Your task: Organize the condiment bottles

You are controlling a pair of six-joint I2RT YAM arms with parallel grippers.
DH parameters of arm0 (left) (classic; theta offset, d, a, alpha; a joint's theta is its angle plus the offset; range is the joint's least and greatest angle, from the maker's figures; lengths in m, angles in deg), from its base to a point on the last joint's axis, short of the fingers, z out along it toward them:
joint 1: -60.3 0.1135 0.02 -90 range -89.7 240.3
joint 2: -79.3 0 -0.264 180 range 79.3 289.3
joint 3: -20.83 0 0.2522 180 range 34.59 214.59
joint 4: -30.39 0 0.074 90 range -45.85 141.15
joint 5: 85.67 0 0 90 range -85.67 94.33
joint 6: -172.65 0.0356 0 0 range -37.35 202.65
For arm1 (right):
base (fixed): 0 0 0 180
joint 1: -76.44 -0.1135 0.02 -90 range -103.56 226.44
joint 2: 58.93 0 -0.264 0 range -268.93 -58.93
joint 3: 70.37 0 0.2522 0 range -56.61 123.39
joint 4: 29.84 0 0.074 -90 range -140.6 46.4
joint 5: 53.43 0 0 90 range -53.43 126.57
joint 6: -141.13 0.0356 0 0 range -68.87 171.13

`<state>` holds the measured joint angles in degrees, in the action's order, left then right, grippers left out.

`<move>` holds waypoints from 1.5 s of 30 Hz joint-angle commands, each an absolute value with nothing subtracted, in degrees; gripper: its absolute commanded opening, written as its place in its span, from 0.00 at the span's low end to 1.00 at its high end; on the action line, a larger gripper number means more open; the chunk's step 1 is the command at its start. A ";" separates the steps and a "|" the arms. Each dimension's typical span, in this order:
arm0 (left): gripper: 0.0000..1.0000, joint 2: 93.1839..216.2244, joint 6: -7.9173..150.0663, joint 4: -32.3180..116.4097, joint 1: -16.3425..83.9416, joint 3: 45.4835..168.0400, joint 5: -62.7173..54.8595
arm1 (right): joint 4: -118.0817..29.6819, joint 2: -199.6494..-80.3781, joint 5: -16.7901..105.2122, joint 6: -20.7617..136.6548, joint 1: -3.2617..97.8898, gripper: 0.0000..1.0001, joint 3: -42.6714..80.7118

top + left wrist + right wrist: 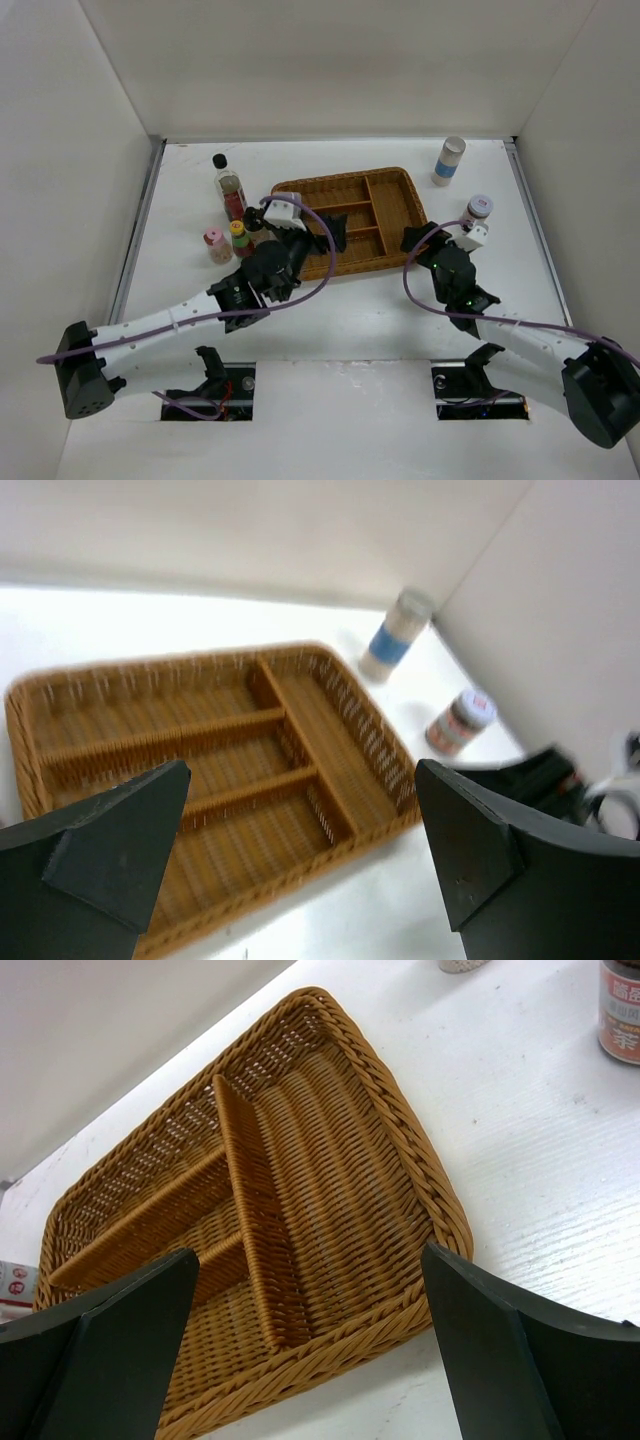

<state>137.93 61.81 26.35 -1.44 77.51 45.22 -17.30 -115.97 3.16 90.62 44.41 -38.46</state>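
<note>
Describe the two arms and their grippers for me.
The left arm and right arm have white links, black joints, black bases, a purple cable looping along each and a small white block at each wrist. The left gripper and right gripper have broad, flat, matte black fingers.

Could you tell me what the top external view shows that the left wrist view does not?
Only the top view: the tall black-capped bottle, the pink-lidded jar and the yellow-capped red bottle, left of the wicker tray. Only the left wrist: the left gripper close up, jaws wide open. Both: the tray, the blue-labelled white bottle and the purple-lidded jar.
</note>
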 commanded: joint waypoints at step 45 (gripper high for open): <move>0.59 162.53 66.22 42.48 48.13 102.79 33.34 | -7.83 -128.72 13.89 84.53 38.52 1.00 -32.27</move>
<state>162.52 66.32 44.60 47.96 100.13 35.14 -11.40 -128.14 12.78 85.20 39.19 -34.90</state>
